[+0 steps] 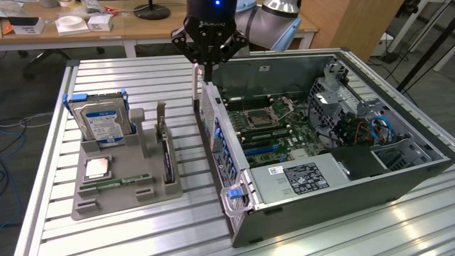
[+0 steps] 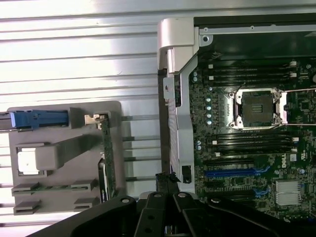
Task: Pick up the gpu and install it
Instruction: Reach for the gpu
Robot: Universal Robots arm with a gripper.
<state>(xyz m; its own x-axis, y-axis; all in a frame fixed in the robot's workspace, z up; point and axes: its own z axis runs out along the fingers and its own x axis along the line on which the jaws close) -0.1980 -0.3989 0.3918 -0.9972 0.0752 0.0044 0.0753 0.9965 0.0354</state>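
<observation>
Your gripper [image 1: 204,65] hangs over a corner of the computer case [image 1: 341,198], fingers pressed together — the gpu [image 1: 167,159] stands at the gray holder's [image 1: 114,204] edge nearest the case.

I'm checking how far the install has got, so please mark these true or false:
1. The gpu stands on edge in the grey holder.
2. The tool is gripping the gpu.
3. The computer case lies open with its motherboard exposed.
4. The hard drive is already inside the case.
1. The gpu stands on edge in the grey holder. True.
2. The tool is gripping the gpu. False: the tool is shut, with nothing seen in it. It hangs apart from the gpu, above the case wall nearest the holder.
3. The computer case lies open with its motherboard exposed. True.
4. The hard drive is already inside the case. False: it stands upright in the grey holder, outside the case.
</observation>
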